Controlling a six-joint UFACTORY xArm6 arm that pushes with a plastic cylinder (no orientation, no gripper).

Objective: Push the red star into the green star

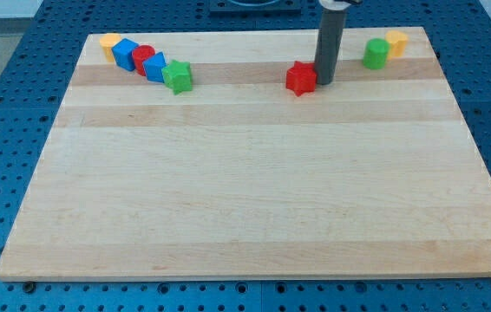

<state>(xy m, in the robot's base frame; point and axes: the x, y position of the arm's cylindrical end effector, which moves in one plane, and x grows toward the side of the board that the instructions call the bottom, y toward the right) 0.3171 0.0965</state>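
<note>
The red star (300,78) lies on the wooden board near the view's top, right of centre. The green star (177,76) lies to its left, at the lower right end of a row of blocks. My tip (324,83) stands just right of the red star, touching or almost touching its right side. The dark rod rises from it to the view's top edge.
Up and left of the green star run a blue block (154,67), a red cylinder (143,57), a blue block (125,53) and a yellow block (108,42). A green block (376,54) and a yellow block (396,42) sit at the top right. The board (245,191) lies on a blue pegboard table.
</note>
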